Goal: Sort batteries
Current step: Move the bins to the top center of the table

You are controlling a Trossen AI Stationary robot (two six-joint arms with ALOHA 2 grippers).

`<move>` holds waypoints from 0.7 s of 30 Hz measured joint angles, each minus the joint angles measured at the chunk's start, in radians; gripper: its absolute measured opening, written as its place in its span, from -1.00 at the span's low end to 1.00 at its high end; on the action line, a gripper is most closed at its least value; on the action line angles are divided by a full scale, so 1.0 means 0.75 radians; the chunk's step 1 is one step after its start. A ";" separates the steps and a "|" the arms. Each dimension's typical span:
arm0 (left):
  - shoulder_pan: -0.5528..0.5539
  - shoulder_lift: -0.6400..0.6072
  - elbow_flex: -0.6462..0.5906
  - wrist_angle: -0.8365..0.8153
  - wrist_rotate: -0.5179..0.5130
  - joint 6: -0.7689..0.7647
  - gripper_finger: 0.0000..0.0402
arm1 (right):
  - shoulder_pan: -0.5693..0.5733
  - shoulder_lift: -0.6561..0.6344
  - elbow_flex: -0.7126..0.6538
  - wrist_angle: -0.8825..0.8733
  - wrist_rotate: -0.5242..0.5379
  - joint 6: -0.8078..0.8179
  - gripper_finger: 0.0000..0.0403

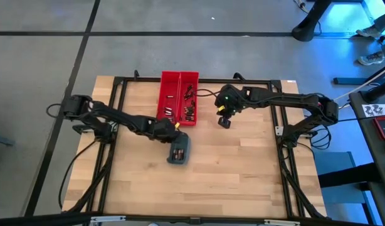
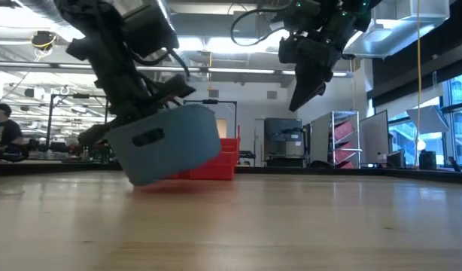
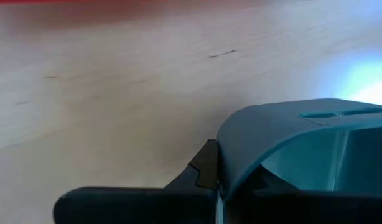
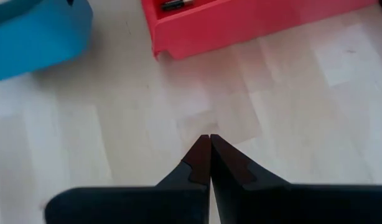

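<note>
The left gripper [image 1: 170, 133] clamps the blue tray's [image 1: 179, 151] rim, tilting it off the table [image 1: 242, 182]. Batteries [image 1: 177, 153] inside could spill. The right gripper [image 1: 224, 122] hangs closed, empty, by the red trays [image 1: 179, 80].

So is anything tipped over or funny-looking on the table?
Yes. The blue tray is tilted, one edge lifted off the table, with the left gripper shut on its rim. It sits just in front of the red trays. No batteries look spilled.

A light wooden table [image 1: 242, 169] carries two red trays [image 1: 179, 97] at twelve o'clock and a blue-grey tray [image 1: 179, 150] near centre.
</note>
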 joint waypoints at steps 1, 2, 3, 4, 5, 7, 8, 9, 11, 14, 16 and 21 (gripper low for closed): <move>0.000 0.023 0.019 -0.002 0.000 -0.007 -0.99 | 0.000 0.000 0.000 0.000 -0.005 0.011 -0.95; 0.000 0.048 0.041 -0.002 0.000 -0.017 -0.99 | 0.001 0.000 0.000 0.000 -0.009 0.022 -0.95; 0.000 0.072 0.064 -0.001 0.000 -0.024 -0.99 | 0.000 0.000 0.000 0.000 -0.009 0.029 -0.95; 0.000 0.100 0.087 -0.002 0.000 -0.029 -0.99 | 0.000 0.000 0.000 0.000 -0.009 0.033 -0.95; 0.000 0.123 0.111 -0.004 0.001 -0.034 -0.99 | 0.000 0.000 0.000 0.000 -0.009 0.036 -0.95; 0.000 0.165 0.148 -0.004 0.001 -0.059 -0.99 | 0.000 0.000 0.000 -0.001 -0.010 0.037 -0.95; 0.000 0.179 0.162 -0.005 0.001 -0.066 -0.99 | 0.001 0.000 0.000 -0.002 -0.010 0.038 -0.95; 0.000 0.190 0.173 -0.006 0.001 -0.075 -0.98 | 0.001 0.000 0.000 -0.003 -0.010 0.041 -0.95; 0.002 0.200 0.183 -0.002 0.002 -0.095 -0.93 | 0.001 0.000 0.000 -0.015 -0.011 0.051 -0.95; 0.002 0.200 0.183 -0.003 0.002 -0.124 -0.80 | 0.001 0.000 0.000 -0.035 -0.013 0.058 -0.95; 0.002 0.200 0.183 -0.004 0.004 -0.137 -0.70 | 0.001 0.000 0.000 -0.045 -0.013 0.058 -0.95; 0.002 0.193 0.183 -0.002 0.023 -0.126 -0.44 | 0.001 0.000 0.000 -0.077 -0.009 0.085 -0.95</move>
